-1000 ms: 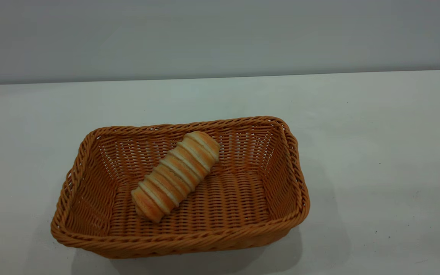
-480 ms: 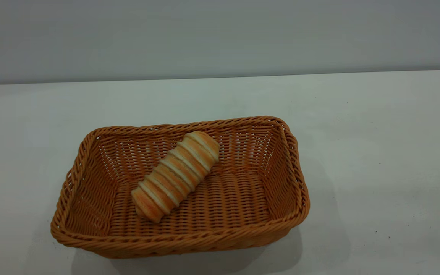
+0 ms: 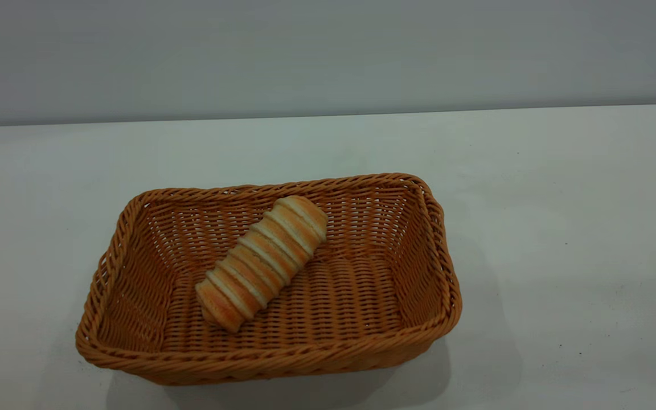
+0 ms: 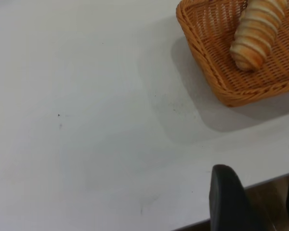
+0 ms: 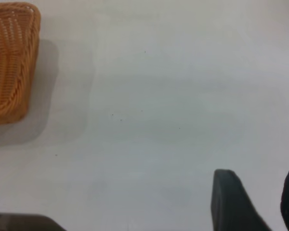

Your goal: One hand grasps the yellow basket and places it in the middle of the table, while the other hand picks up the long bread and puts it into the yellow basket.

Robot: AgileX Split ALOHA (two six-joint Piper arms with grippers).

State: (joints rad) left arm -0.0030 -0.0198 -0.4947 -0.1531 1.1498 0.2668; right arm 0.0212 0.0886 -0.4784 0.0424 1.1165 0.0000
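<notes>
The yellow basket point(image 3: 271, 360) stands on the white table point(image 3: 561, 228), in its middle and toward the front. The long bread point(image 3: 262, 262) lies diagonally inside it, one end leaning on the back wall. Neither arm shows in the exterior view. In the left wrist view my left gripper point(image 4: 260, 192) is open and empty over the table's edge, well away from the basket point(image 4: 216, 82) and bread point(image 4: 255, 33). The right wrist view shows my right gripper point(image 5: 260, 195) open and empty above bare table, far from the basket point(image 5: 14, 62).
A grey wall point(image 3: 328, 57) rises behind the table's far edge. Bare tabletop surrounds the basket on every side. Brown floor point(image 4: 274, 190) shows past the table edge beside the left gripper. A dark shape point(image 5: 19, 224) sits at the corner of the right wrist view.
</notes>
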